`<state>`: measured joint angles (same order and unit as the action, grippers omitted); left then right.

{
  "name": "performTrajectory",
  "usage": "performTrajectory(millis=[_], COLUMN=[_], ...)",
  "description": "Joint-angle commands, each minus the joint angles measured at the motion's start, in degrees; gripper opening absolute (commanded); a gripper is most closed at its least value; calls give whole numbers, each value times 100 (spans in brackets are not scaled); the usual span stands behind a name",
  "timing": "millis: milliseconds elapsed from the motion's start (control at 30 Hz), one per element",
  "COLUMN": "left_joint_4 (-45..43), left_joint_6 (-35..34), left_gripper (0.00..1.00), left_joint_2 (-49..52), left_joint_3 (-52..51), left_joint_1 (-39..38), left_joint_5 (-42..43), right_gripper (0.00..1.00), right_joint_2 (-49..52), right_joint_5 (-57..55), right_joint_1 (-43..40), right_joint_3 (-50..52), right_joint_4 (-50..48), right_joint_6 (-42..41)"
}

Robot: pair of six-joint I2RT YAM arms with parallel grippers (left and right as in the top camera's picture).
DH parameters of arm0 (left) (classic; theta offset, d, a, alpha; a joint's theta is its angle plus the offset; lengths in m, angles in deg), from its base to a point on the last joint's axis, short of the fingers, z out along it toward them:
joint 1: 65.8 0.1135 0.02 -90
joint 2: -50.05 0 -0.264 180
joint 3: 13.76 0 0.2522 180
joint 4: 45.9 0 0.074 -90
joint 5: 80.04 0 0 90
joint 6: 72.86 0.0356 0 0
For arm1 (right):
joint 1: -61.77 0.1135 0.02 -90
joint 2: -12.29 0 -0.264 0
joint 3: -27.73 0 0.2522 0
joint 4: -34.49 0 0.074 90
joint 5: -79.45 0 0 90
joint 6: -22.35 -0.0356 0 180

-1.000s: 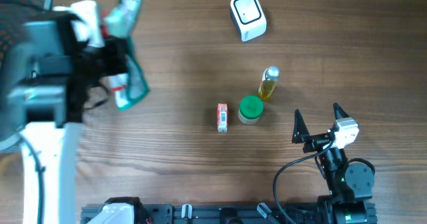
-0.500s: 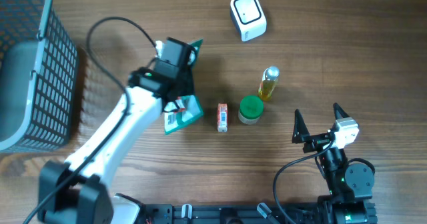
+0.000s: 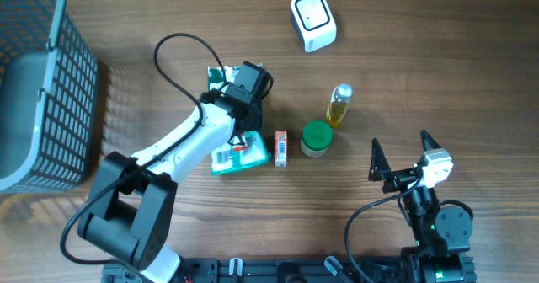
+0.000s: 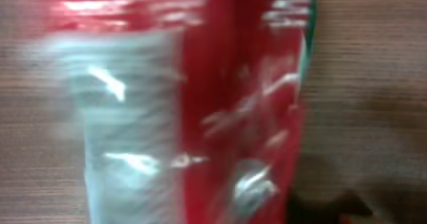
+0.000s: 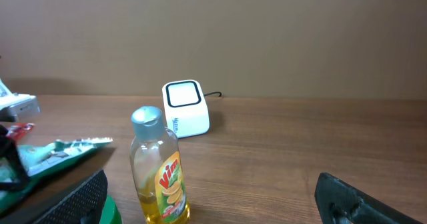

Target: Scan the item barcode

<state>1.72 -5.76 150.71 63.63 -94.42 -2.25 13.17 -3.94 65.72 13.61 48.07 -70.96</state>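
Fingers of my right end effector (image 3: pixel 400 155) stand spread wide at the near edge of the worktop (image 3: pixel 438 56), empty and well apart from every item.

Next row out: pouch (image 3: pixel 238 157), red and green foil, lies near centre-left. A small red box (image 3: pixel 280 148) is just beside it on the right, then a green-lidded jar (image 3: pixel 317 137). A bottle (image 3: pixel 339 104) of yellow liquid touches or nearly touches the jar's far side.

Left end effector (image 3: pixel 242 119) hangs over the pouch's middle. The left wrist view is filled by blurred foil (image 4: pixel 200 104), with no fingers visible. I cannot tell whether this end effector is clenched on the pouch or has released it.

Farthest: scanner (image 3: pixel 313 20), white, window up and angled, well apart from the pouch. A grey basket (image 3: pixel 42 89) sits at the far left.

Judgement: the pouch is the item to scan, and it has not yet reached the scanner.

Notes for doing this well:
- Confirm the grip before lifting. Take the pouch by an edge so the fingers do not cover the barcode.
- No barcode is legible in these views. Find that face first and turn it toward the scanner window.
- Hold the foil flat, because creases and glare may spoil the read.
- Carry it left of the bottle and jar, since a swinging corner could tip the bottle.
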Motion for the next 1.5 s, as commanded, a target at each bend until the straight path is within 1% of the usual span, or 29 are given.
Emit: performTrajectory(millis=[0,33,67,100,167,200,267,300,367,500,567,667,800,933,1067,1467], left_joint_4=[-24,-7,2,17,20,20,20,17,17,17,-13,-28,-24,-24,-24,-24], left_joint_6=[323,398,616,708,892,907,909,907,907,925,927,920,920,920,920,920], left_gripper=[56,61,66,69,72,76,80,84,88,100,100,100,100,100,100,100], left_joint_2=[17,17,17,15,-7,-33,-120,-195,-387,-868,-1134,-1425,-1460,-1447,-1447,-1447], left_joint_3=[-7,-7,-4,-4,-2,4,24,35,74,236,306,308,308,308,308,308], left_joint_1=[-20,-20,-20,-20,-17,-17,-2,20,105,496,861,1480,2103,2479,2658,2677], left_joint_5=[-114,-114,-114,-116,-116,-116,-125,-138,-138,-142,-203,-645,-649,-649,-649,-649], right_gripper=[100,100,100,100,100,100,100,100,100,100,100,100,100,100,100,100], right_joint_2=[-9,-9,-9,-9,-9,-9,-9,-9,-9,-9,-9,-9,-9,-9,-9,-9], right_joint_5=[-11,-11,-11,-11,-11,-11,-11,-11,-11,-11,-11,-11,-11,-11,-11,-11], right_joint_1=[-26,-26,-26,-26,-26,-26,-26,-26,-26,-26,-26,-26,-26,-26,-26,-26], right_joint_3=[7,7,7,7,7,7,7,7,7,7,7,7,7,7,7,7], right_joint_4=[-17,-17,-17,-17,-17,-20,-17,-17,-17,-17,-20,-17,-20,-17,-17,-20], right_joint_6=[17,15,17,17,17,17,17,17,17,20,20,17,20,17,20,17])
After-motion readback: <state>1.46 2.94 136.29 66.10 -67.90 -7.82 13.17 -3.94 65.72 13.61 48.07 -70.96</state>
